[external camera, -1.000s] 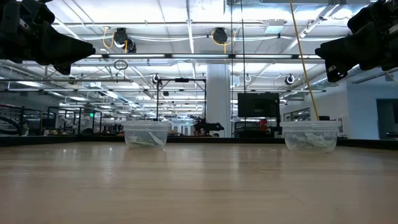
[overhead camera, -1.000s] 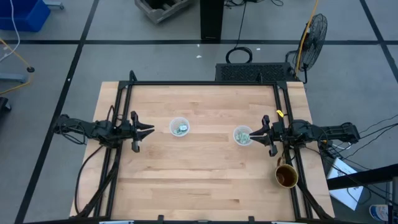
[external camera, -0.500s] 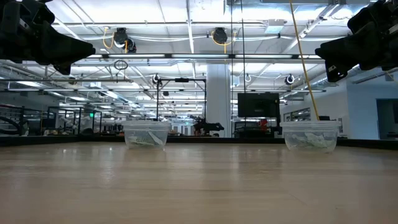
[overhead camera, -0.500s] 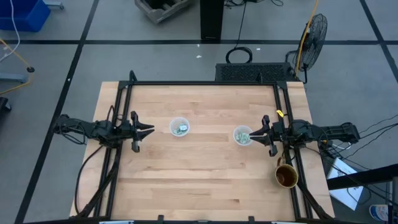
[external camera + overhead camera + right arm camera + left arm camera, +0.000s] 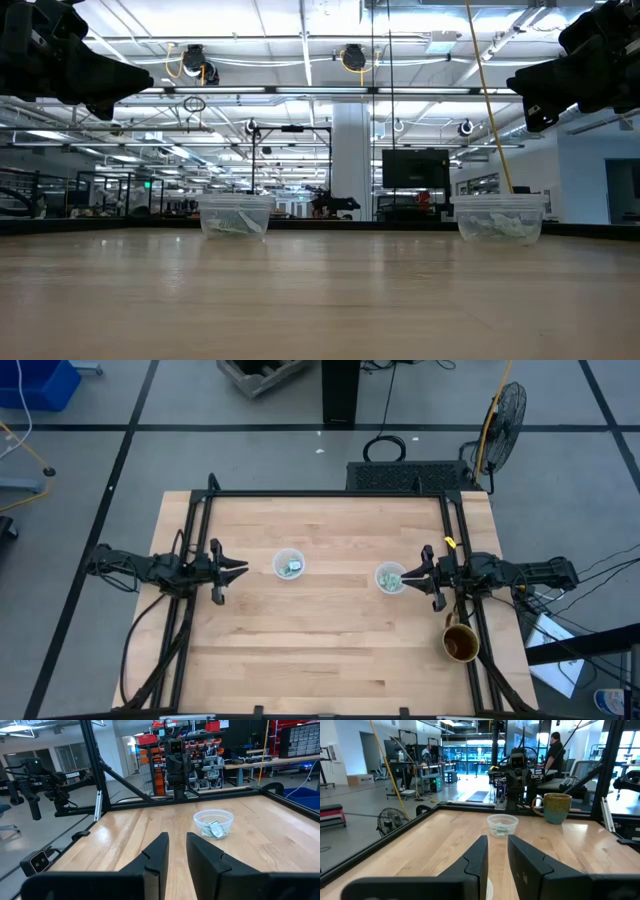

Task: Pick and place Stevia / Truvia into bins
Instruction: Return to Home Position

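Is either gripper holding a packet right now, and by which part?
Neither: the left gripper and right gripper each show an empty gap. Packets lie in the cups.

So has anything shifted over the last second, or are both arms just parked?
Nothing visibly changed. The left gripper stays near the left cup and the right gripper beside the right cup, neither holding anything; the packets lie in the cups, and the brown mug sits at the table's right edge.

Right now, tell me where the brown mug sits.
In the high view the brown mug stands at the table's right edge, just nearer the front than the right gripper and right cup.
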